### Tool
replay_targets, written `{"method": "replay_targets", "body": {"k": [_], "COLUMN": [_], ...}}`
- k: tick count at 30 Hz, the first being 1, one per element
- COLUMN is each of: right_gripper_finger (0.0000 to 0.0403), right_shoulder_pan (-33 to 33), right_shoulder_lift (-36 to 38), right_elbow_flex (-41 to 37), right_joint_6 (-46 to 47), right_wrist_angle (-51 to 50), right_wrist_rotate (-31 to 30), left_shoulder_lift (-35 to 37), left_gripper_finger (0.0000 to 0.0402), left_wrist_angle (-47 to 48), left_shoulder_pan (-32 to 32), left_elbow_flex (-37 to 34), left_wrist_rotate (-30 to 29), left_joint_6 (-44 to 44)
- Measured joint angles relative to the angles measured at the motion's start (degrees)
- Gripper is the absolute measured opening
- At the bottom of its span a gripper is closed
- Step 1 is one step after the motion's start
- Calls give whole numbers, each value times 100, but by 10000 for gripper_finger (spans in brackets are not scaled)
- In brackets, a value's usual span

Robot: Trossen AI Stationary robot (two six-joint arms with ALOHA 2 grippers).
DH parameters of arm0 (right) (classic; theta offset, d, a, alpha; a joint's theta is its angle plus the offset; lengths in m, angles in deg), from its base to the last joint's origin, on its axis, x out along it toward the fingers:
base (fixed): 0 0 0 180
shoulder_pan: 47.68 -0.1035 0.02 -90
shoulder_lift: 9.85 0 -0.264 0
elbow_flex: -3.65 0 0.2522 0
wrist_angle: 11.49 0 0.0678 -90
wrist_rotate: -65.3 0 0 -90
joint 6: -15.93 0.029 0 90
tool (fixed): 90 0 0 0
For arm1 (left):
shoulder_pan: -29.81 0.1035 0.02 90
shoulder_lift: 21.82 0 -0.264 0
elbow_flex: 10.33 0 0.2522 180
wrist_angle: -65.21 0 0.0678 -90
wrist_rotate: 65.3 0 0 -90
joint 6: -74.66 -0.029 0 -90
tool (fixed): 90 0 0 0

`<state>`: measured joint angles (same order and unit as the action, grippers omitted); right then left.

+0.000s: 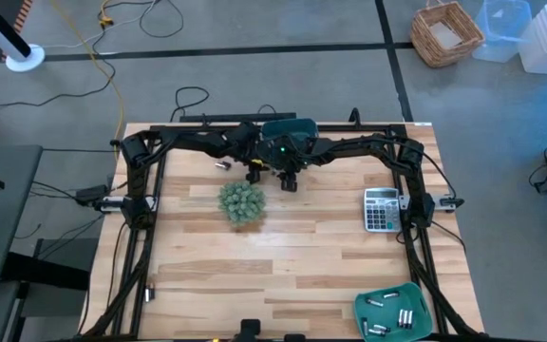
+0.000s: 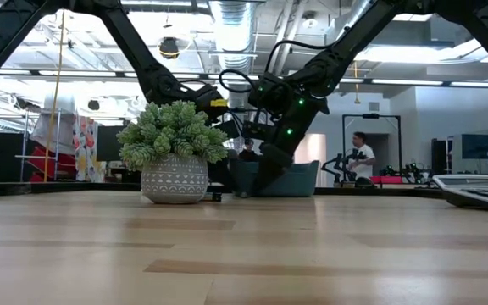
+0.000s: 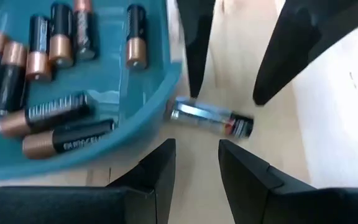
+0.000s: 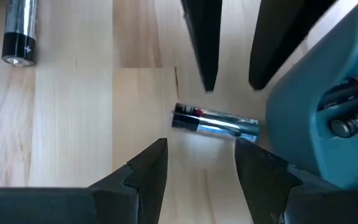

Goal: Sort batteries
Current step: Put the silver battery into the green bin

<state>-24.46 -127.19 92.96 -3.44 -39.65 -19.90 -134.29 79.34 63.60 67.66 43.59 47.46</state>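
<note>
A silver battery with a black and red end (image 3: 210,118) (image 4: 215,122) lies on its side on the wood, right beside the rim of the far teal bin (image 3: 135,134) (image 1: 288,128). Several black-and-copper batteries (image 3: 48,43) lie in that bin. My left gripper (image 3: 196,149) (image 1: 254,175) and my right gripper (image 4: 201,146) (image 1: 291,180) are both open. They point down over the silver battery from opposite sides, and neither touches it. A second silver battery (image 4: 18,31) (image 1: 223,164) lies apart on the table.
A potted green plant (image 1: 242,202) (image 2: 174,161) stands just near of the grippers. A grey calculator (image 1: 381,209) lies toward the right edge. A second teal bin (image 1: 394,312) with several batteries sits at the near right corner. A person (image 2: 363,157) stands in the room behind.
</note>
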Motion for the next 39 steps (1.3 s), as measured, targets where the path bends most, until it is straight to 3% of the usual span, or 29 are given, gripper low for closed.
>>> {"method": "replay_targets", "body": {"k": [11, 23, 28, 39], "right_gripper_finger": [205, 205, 205, 205], "right_shoulder_pan": [51, 50, 39, 24], "right_shoulder_lift": [0, 0, -11, -2], "right_elbow_flex": [0, 15, 83, 90], "right_joint_6": [-42, -12, 4, -6], "right_wrist_angle": [-51, -179, -248, -362], "right_wrist_rotate": [-5, -9, -37, -39], "left_shoulder_lift": [-8, -19, -221, -331], "left_gripper_finger": [118, 118, 118, 118], "left_wrist_angle": [40, 265, 1020, 1260], "left_shoulder_pan": [-61, -100, -132, -176], "left_elbow_flex": [-4, 134, 631, 815], "left_wrist_rotate": [360, 306, -108, -308], "left_joint_6": [-4, -81, -119, -189]}}
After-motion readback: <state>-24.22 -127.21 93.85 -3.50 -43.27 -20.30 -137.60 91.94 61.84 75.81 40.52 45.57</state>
